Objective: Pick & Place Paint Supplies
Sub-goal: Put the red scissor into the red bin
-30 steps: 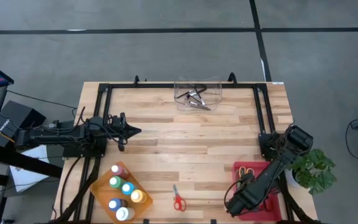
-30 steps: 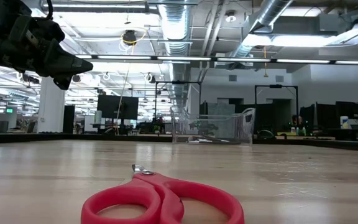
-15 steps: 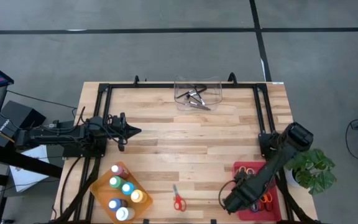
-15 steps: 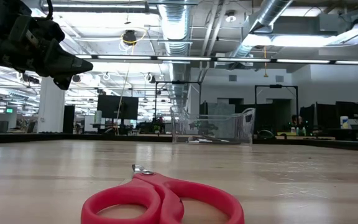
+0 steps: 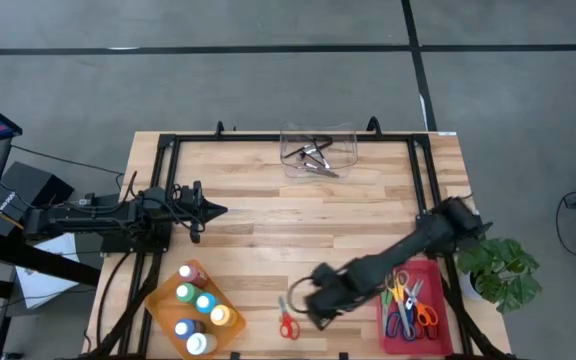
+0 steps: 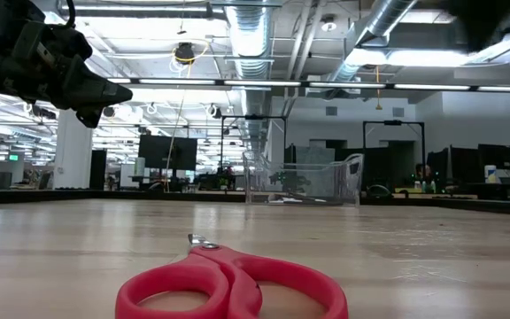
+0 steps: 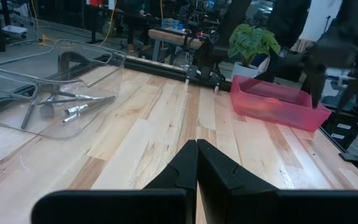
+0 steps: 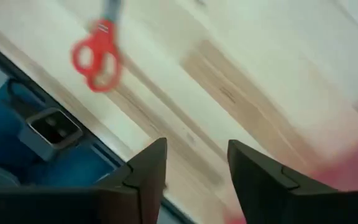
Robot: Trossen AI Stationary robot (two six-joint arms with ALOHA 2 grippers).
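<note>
Right arm has swung off the pink plastic tray (image 5: 438,322) toward table centre since half a second back; right gripper (image 5: 313,300) now hangs just beside the red-handled scissors (image 5: 287,322) lying flat on the pale wooden table (image 5: 298,215) near the front edge. Its fingers (image 8: 148,168) stand apart with nothing between them. Left gripper (image 5: 211,211) hasn't budged: parked over the left-middle of the table, fingers pressed together, empty.

Step in hand looks like picking up those scissors, probably for the tray, which already holds several pairs of coloured-handled scissors (image 5: 405,305). To do it well: centre over the pivot or the handle neck, turn the wrist so the fingers straddle the narrow part, descend square to the wood, since flat scissors give little to bite on.

Hard to read: the right wrist view is motion-smeared, so fingertip height above the table is unclear. The low view shows only the handles, blades foreshortened. What lies in the clear plastic bin (image 5: 317,150) at the back is just a dark tangle, likely brushes.
</note>
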